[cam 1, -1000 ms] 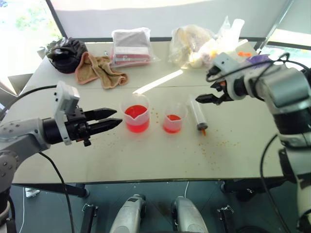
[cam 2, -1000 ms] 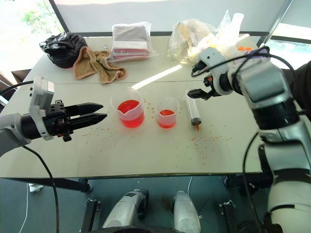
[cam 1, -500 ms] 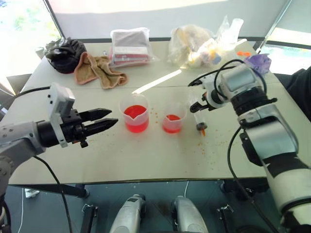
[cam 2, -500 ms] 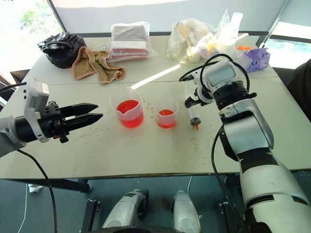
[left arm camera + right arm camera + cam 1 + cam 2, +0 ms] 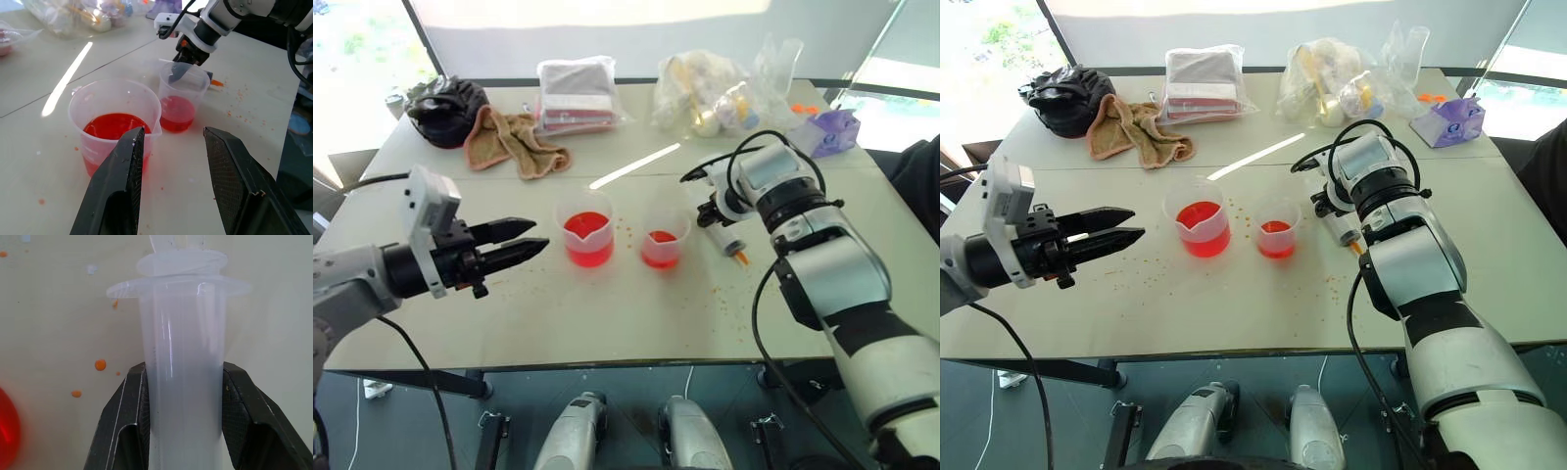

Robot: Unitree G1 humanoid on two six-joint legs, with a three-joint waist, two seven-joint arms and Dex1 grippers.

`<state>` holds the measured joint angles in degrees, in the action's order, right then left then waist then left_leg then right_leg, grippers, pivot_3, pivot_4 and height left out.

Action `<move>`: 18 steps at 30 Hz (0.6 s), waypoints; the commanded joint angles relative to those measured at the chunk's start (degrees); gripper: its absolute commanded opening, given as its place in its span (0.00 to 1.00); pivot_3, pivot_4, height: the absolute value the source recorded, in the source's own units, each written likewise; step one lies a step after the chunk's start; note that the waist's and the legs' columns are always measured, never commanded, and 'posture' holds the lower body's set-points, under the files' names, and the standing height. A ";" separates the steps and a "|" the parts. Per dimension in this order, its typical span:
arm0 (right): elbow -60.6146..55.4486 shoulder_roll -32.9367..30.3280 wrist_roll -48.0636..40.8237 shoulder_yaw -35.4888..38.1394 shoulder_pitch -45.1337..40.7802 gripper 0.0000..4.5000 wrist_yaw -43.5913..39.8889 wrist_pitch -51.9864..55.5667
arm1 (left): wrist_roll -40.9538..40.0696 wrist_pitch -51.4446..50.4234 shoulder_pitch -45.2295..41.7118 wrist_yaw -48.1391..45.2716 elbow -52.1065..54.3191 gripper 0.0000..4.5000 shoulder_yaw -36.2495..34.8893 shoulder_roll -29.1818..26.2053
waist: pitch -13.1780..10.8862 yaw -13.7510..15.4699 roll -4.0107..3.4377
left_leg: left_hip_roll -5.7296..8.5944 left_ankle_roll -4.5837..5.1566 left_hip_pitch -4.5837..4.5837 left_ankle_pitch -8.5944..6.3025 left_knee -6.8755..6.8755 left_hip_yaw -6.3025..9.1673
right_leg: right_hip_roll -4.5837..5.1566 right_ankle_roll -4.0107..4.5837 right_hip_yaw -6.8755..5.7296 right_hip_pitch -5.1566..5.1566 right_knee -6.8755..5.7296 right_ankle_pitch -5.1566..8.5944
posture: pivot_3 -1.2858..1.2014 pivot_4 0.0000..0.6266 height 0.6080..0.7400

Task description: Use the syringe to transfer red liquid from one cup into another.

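Pale tabletop (image 5: pixel 607 313) is seen under bright daylight, speckled with small orange-red specks (image 5: pixel 720 289). Near the centre the wider spouted beaker (image 5: pixel 584 228) is stood, partly filled with red liquid (image 5: pixel 586 226); the smaller cup (image 5: pixel 664 237) is placed just beside it at its 3 o'clock, with a shallower layer of the same liquid. The syringe (image 5: pixel 731 238) is found at 3 o'clock of the smaller cup, low over the table, its orange tip directed toward the near edge.

The barrel is clamped between the two black fingers (image 5: pixel 129 421) of the right gripper (image 5: pixel 182 416), as shown in the right wrist view, with the flange and plunger head beyond the fingertips. The left gripper (image 5: pixel 514 243) is held at 9 o'clock of the beaker, apart from it, its fingers spread moderately with nothing between them.

Along the far edge, from 10 to 1 o'clock, a black bundle (image 5: pixel 445 108), a brown towel (image 5: pixel 514 140), a bagged packet (image 5: pixel 578 93), clear bags (image 5: pixel 715 90) and a purple item (image 5: pixel 832 127) are laid.
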<state>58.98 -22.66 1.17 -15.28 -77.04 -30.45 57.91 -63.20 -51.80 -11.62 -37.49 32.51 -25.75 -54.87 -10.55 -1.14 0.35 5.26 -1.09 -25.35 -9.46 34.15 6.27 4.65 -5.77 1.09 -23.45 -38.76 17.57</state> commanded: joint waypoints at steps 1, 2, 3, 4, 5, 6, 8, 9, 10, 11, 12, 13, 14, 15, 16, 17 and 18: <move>-10.97 -4.34 -0.73 7.98 -0.44 0.29 6.06 -15.12 | -0.92 0.65 -3.01 -0.45 -1.69 0.45 -1.40 -1.54 | -0.02 0.14 -0.02 | 0.01 0.00 -0.01 0.00 0.00 -0.01 | 0.01 -0.01 0.00 0.00 0.00 -0.01 | 0.52 0.24 0.97; -14.03 -4.51 -2.91 11.31 -0.65 0.29 5.98 -18.21 | -1.42 0.53 -4.62 -0.47 -3.21 0.45 -1.82 -1.82 | -0.03 0.12 -0.02 | 0.01 0.00 -0.04 0.00 0.00 -0.02 | 0.01 -0.02 0.01 -0.04 0.00 -0.01 | 0.52 0.24 0.97; -16.56 -4.41 -5.32 14.41 -1.02 0.29 5.34 -20.23 | -1.89 0.42 -6.19 -0.46 -4.62 0.45 -2.12 -2.08 | -0.03 0.08 -0.02 | 0.01 0.00 -0.04 0.00 -0.01 -0.03 | 0.00 -0.03 0.01 -0.05 -0.01 -0.01 | 0.52 0.24 0.97; -19.15 -3.78 -8.25 17.40 -1.49 0.29 3.88 -21.09 | -2.19 0.38 -8.04 -0.48 -6.21 0.45 -2.16 -2.37 | -0.03 -0.08 -0.02 | -0.01 0.00 -0.04 0.00 -0.02 -0.02 | -0.03 -0.03 0.00 -0.05 -0.01 -0.01 | 0.52 0.24 0.97; -21.68 -3.02 -10.92 19.89 -1.78 0.29 2.62 -21.59 | -2.45 0.32 -9.74 -0.46 -7.60 0.45 -2.11 -2.62 | -0.03 -0.33 -0.02 | -0.04 0.00 0.00 0.00 -0.05 -0.02 | -0.06 -0.03 0.00 -0.03 -0.01 -0.01 | 0.52 0.24 0.97; -24.08 -2.05 -13.25 21.81 -1.77 0.29 1.59 -22.00 | -2.58 0.23 -11.25 -0.52 -8.78 0.45 -1.91 -2.79 | -0.03 -0.69 -0.01 | -0.07 0.00 0.00 0.00 -0.06 -0.02 | -0.09 -0.03 0.00 -0.03 -0.02 -0.01 | 0.52 0.24 0.97; -29.39 0.35 -17.31 24.47 -0.87 0.29 0.14 -22.91 | -2.60 0.06 -13.91 -0.82 -10.81 0.45 -1.41 -3.12 | -0.02 -1.44 0.00 | -0.10 0.00 0.03 0.00 -0.07 -0.01 | -0.11 -0.03 -0.01 -0.01 -0.09 -0.01 | 0.52 0.24 0.97; -31.85 1.61 -19.04 25.36 -0.28 0.29 -0.45 -23.44 | -2.41 0.09 -15.08 -1.10 -11.81 0.45 -1.09 -3.28 | -0.02 -1.58 0.00 | -0.10 0.00 0.05 0.00 -0.07 -0.01 | -0.11 -0.03 0.00 0.00 -0.12 -0.01 | 0.52 0.24 0.97; -36.51 4.17 -22.65 25.89 1.48 0.29 -2.86 -23.51 | -2.67 -0.11 -17.18 -1.14 -13.39 0.45 -0.94 -3.58 | -0.02 -1.63 0.00 | -0.10 0.00 0.05 0.00 -0.06 -0.02 | -0.11 -0.03 0.00 -0.03 -0.18 -0.01 | 0.52 0.24 0.97; -40.55 6.41 -25.65 25.98 3.18 0.29 -5.06 -23.56 | -2.83 -0.36 -18.96 -1.28 -14.74 0.45 -0.82 -3.89 | -0.01 -1.68 0.01 | -0.10 0.00 0.06 0.01 -0.06 -0.01 | -0.12 -0.03 0.00 -0.03 -0.22 -0.01 | 0.52 0.24 0.97; -44.02 8.56 -28.37 25.79 4.79 0.29 -6.96 -23.35 | -2.82 -0.57 -20.44 -1.42 -15.88 0.45 -0.71 -4.19 | -0.01 -1.70 0.01 | -0.13 0.00 0.07 0.01 -0.03 -0.01 | -0.14 -0.03 0.00 -0.04 -0.25 -0.01 | 0.52 0.24 0.97; -47.20 10.95 -31.34 25.80 6.42 0.29 -8.23 -22.81 | -2.89 -0.93 -21.76 -1.48 -16.72 0.45 -0.68 -4.59 | -0.01 -1.84 0.01 | -0.13 -0.01 0.08 0.01 -0.03 0.00 | -0.14 -0.03 0.01 -0.04 -0.28 -0.01 | 0.52 0.24 0.97; -49.14 13.09 -33.24 25.96 7.58 0.29 -8.10 -22.59 | -2.91 -1.27 -22.57 -1.67 -17.31 0.45 -0.67 -5.00 | -0.01 -1.89 0.01 | -0.13 -0.01 0.08 0.02 -0.03 0.00 | -0.13 -0.03 0.02 -0.05 -0.33 -0.01 | 0.52 0.24 0.97; -50.78 15.23 -34.82 25.65 8.91 0.29 -8.03 -22.18 | -2.98 -1.64 -23.27 -1.81 -17.73 0.45 -0.77 -5.43 | -0.01 -1.87 0.01 | -0.13 -0.02 0.07 0.02 -0.02 0.00 | -0.13 -0.03 0.01 -0.07 -0.35 -0.01 | 0.52 0.24 0.97; -51.83 16.54 -35.45 24.90 10.07 0.29 -8.28 -22.24 | -2.94 -1.96 -23.74 -2.02 -18.07 0.45 -0.87 -5.74 | -0.01 -1.84 0.01 | -0.11 -0.02 0.07 0.03 -0.02 0.01 | -0.12 -0.03 0.02 -0.07 -0.37 -0.01 | 0.52 0.24 0.97; -52.92 17.78 -34.27 22.83 11.98 0.29 -9.41 -25.01 | -3.10 -2.36 -24.18 -2.07 -18.23 0.45 -1.11 -6.09 | -0.01 -1.68 0.02 | -0.10 -0.02 0.07 0.03 0.00 0.01 | -0.11 -0.03 0.03 -0.09 -0.38 -0.01 | 0.52 0.24 0.97; -53.51 18.80 -33.07 21.01 13.56 0.29 -10.35 -27.63 | -3.30 -2.70 -24.54 -2.09 -18.40 0.45 -1.34 -6.42 | 0.00 -1.41 0.02 | -0.10 -0.03 0.07 0.03 0.00 0.01 | -0.10 -0.03 0.03 -0.08 -0.38 -0.01 | 0.52 0.24 0.97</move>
<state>8.75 -4.54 -31.83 6.94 -63.81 -39.41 34.11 -65.69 -54.01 -34.62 -39.24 14.21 -25.39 -59.95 -10.55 -2.56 0.37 5.18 -1.12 -25.29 -9.42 34.17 6.28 4.56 -5.81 1.12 -23.53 -39.13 17.56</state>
